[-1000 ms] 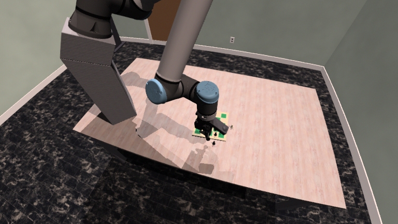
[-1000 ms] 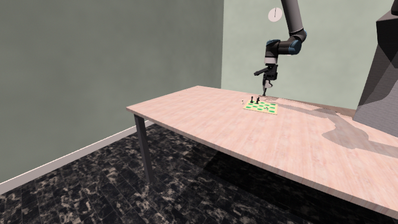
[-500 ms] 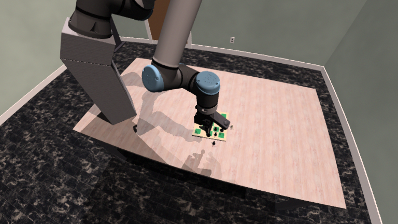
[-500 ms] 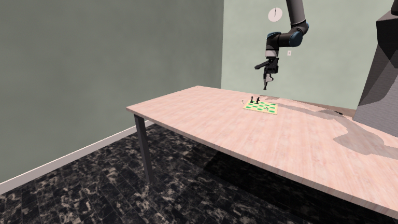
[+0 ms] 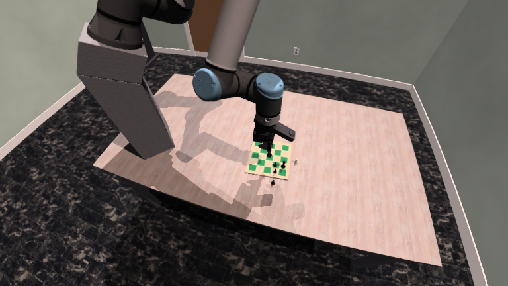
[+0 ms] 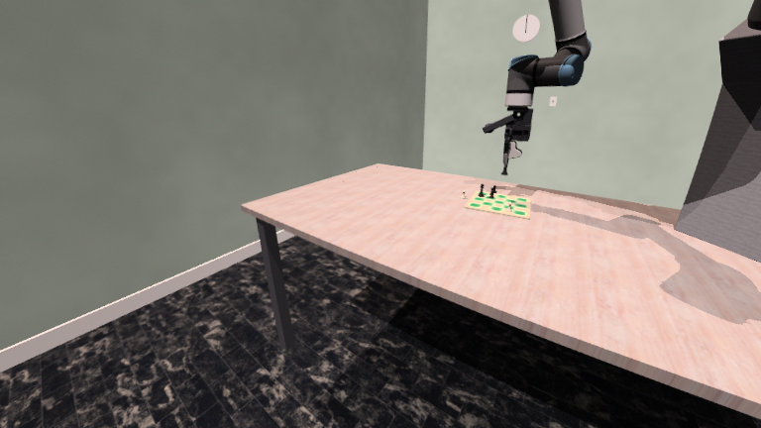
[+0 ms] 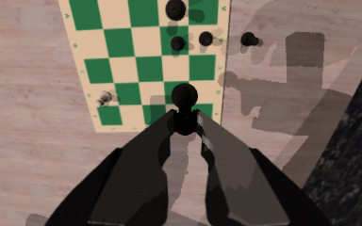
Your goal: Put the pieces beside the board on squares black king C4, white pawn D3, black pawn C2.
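My gripper (image 5: 269, 145) (image 6: 505, 159) (image 7: 185, 111) is shut on the black king (image 5: 268, 153) (image 6: 504, 171) (image 7: 184, 96), which hangs upright with its round base down, clear above the board (image 5: 258, 173) (image 6: 496, 212) (image 7: 79, 58). The black pawn (image 5: 272, 183) (image 7: 249, 39) stands beside the board, off the edge nearest the table's front in the top view. The white pawn (image 5: 295, 161) (image 6: 464, 194) stands off the board's right edge in the top view. It is out of the wrist view.
A tall black piece (image 5: 283, 164) (image 6: 481, 190) (image 7: 175, 9) and two smaller black pieces (image 5: 274, 164) (image 5: 274, 171) (image 7: 177, 43) (image 7: 205, 39) stand close together on the board. A white piece (image 6: 509, 206) (image 7: 105, 98) stands on it in row D.
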Action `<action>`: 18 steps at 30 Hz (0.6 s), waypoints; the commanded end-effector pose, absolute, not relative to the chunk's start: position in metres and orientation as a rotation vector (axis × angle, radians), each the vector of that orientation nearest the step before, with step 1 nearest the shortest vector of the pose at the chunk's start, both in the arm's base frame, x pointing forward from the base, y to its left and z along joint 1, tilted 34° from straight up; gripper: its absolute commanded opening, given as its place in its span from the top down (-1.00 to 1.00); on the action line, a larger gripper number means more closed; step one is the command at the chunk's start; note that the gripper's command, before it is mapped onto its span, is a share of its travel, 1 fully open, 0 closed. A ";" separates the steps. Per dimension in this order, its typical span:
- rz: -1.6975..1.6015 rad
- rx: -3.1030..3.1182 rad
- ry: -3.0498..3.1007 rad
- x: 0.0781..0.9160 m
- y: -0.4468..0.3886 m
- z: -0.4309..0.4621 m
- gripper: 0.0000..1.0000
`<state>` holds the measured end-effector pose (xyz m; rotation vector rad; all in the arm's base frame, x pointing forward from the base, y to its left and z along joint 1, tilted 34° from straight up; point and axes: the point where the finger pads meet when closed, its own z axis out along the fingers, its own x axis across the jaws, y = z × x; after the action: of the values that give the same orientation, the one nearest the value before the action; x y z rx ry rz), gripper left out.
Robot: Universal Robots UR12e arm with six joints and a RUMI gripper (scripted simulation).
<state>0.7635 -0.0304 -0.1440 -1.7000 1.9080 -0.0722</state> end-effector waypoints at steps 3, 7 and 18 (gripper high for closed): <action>-0.085 -1.728 1.884 0.763 -0.020 -0.138 1.00; -0.085 -1.728 1.884 0.763 -0.020 -0.138 1.00; -0.085 -1.728 1.884 0.768 -0.017 -0.146 1.00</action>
<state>0.7646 -0.0188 -0.1407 -1.7278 1.8847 -0.0843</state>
